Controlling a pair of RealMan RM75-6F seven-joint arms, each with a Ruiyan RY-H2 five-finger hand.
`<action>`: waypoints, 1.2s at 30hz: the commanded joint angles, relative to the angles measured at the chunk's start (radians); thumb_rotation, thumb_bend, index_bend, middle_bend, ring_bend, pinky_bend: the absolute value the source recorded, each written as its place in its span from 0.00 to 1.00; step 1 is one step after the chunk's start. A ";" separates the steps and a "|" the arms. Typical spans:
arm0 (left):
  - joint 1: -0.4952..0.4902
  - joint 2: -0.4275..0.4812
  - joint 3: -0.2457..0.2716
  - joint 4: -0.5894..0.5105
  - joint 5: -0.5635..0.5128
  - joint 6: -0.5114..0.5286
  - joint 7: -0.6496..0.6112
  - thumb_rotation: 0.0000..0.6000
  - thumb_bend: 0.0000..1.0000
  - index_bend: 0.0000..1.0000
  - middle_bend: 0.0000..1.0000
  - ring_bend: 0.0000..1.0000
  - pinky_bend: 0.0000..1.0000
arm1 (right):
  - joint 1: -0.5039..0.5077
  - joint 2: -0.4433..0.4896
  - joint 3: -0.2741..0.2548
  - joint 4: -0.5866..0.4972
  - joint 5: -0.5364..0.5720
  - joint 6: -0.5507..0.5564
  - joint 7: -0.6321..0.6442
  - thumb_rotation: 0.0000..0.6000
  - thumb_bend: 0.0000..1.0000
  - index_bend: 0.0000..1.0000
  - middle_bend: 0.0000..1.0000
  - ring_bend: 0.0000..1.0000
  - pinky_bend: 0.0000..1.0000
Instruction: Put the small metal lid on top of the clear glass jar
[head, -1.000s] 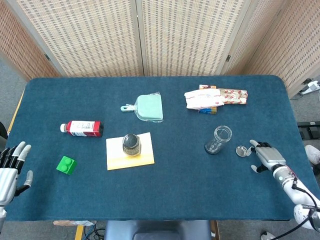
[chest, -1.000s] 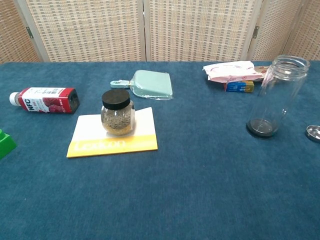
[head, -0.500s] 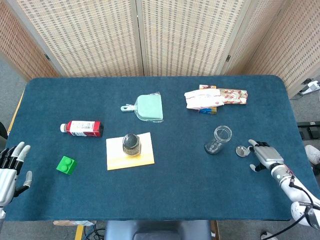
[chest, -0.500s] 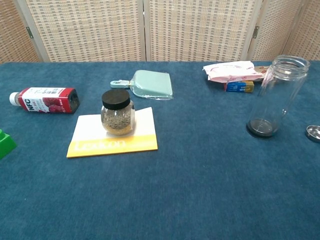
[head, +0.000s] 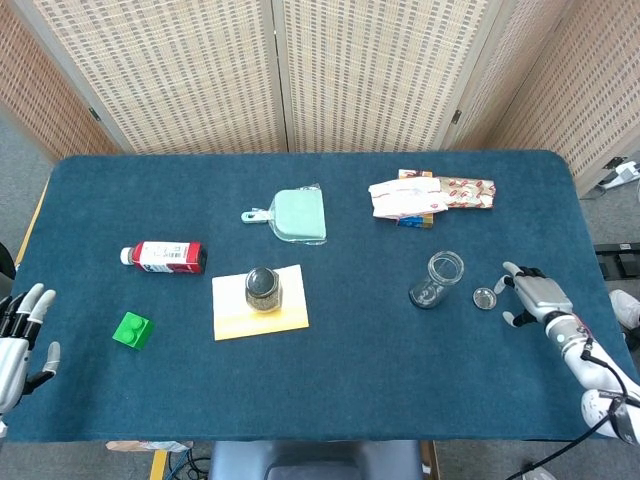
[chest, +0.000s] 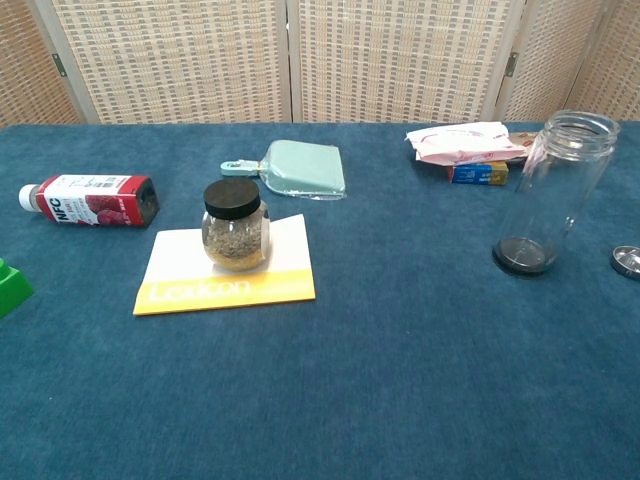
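Near the surface's right edge, right hand (head: 538, 296) lying low on the blue cloth, fingers spread and holding nothing, fingertips (head: 510, 270) just beside the small round metal lid (head: 485, 298). Lid flat on the surface, apart from the clear glass jar (head: 436, 280), open-mouthed and upright just to its left. Farther toward the back edge, a heap of white and red snack packets (head: 425, 196). Toward the middle, a pale green dustpan (head: 291, 215), then a dark-lidded jar of seeds (head: 263, 288) upright on a yellow and white card (head: 259, 303). Toward the left edge, a red-labelled bottle (head: 164, 257) on its side and a green toy brick (head: 131, 330). At the front left corner, left hand (head: 17, 340) off the surface, fingers apart, empty.
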 joint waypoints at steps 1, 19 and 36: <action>0.001 0.002 0.000 -0.001 0.001 0.002 -0.006 1.00 0.49 0.00 0.00 0.00 0.00 | -0.009 0.025 0.009 -0.032 -0.025 0.020 0.019 1.00 0.39 0.34 0.00 0.00 0.00; 0.000 -0.004 -0.003 0.002 0.000 0.000 0.003 1.00 0.49 0.00 0.00 0.00 0.00 | 0.006 -0.007 0.017 0.039 -0.042 0.011 0.029 1.00 0.39 0.42 0.00 0.00 0.00; 0.014 0.011 -0.004 -0.005 0.013 0.031 -0.023 1.00 0.50 0.00 0.00 0.00 0.00 | 0.061 -0.073 0.013 0.085 0.005 -0.016 -0.043 1.00 0.40 0.46 0.00 0.00 0.00</action>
